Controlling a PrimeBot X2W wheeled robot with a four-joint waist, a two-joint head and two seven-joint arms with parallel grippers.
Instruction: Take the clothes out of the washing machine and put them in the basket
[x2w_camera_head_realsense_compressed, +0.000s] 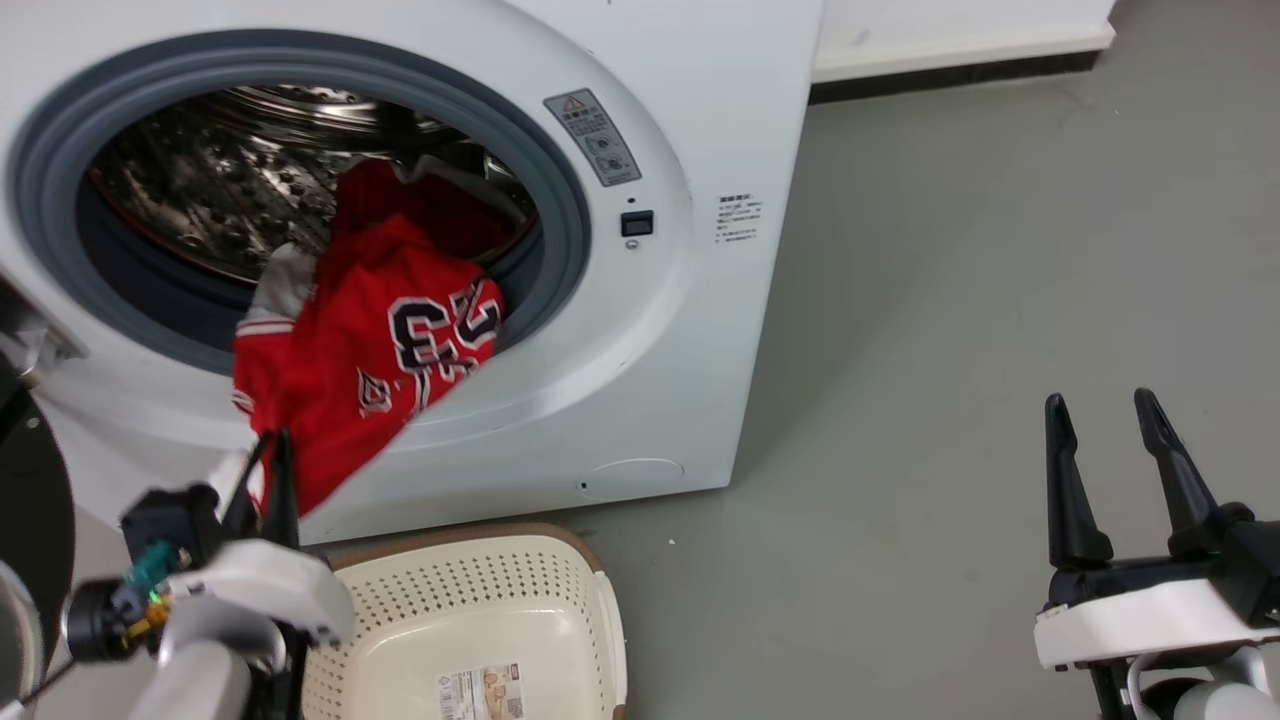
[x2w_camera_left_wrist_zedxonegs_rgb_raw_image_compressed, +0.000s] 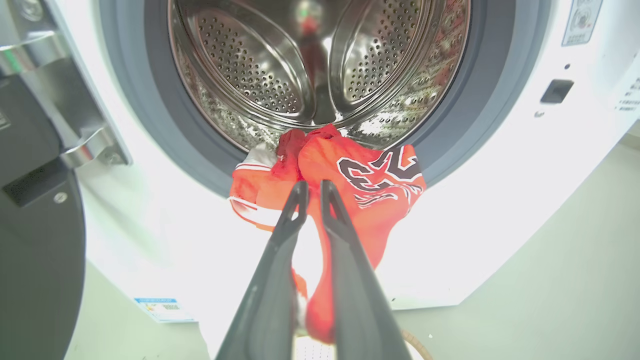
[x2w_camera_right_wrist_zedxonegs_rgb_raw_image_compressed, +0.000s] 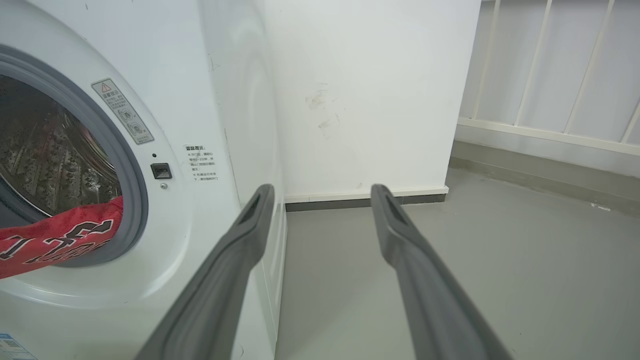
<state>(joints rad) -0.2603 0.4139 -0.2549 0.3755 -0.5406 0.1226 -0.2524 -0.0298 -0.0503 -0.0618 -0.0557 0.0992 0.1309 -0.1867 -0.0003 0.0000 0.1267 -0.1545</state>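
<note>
Fingers (x2w_camera_left_wrist_zedxonegs_rgb_raw_image_compressed: 287, 220) of the left gripper (x2w_camera_left_wrist_zedxonegs_rgb_raw_image_compressed: 314, 186) are pressed almost together on the lower edge of the jersey (x2w_camera_head_realsense_compressed: 370, 340), with red cloth showing between them, so I judge it has a hold. Most of the jersey hangs out over the grey lip of the washer (x2w_camera_head_realsense_compressed: 700, 300), while its upper part and some white cloth lie in the drum (x2w_camera_left_wrist_zedxonegs_rgb_raw_image_compressed: 260, 75). The basket (x2w_camera_head_realsense_compressed: 470, 590) sits on the floor (x2w_camera_head_realsense_compressed: 950, 300) just on the near side of the washer, below the hanging cloth. Far to the right, the right gripper (x2w_camera_head_realsense_compressed: 1100, 398) has its fingers wide apart and holds nothing. This looks like the pull-out step. Next, the left arm should draw the cloth toward the near side until it clears the lip, then lower it over the basket and let go.
</note>
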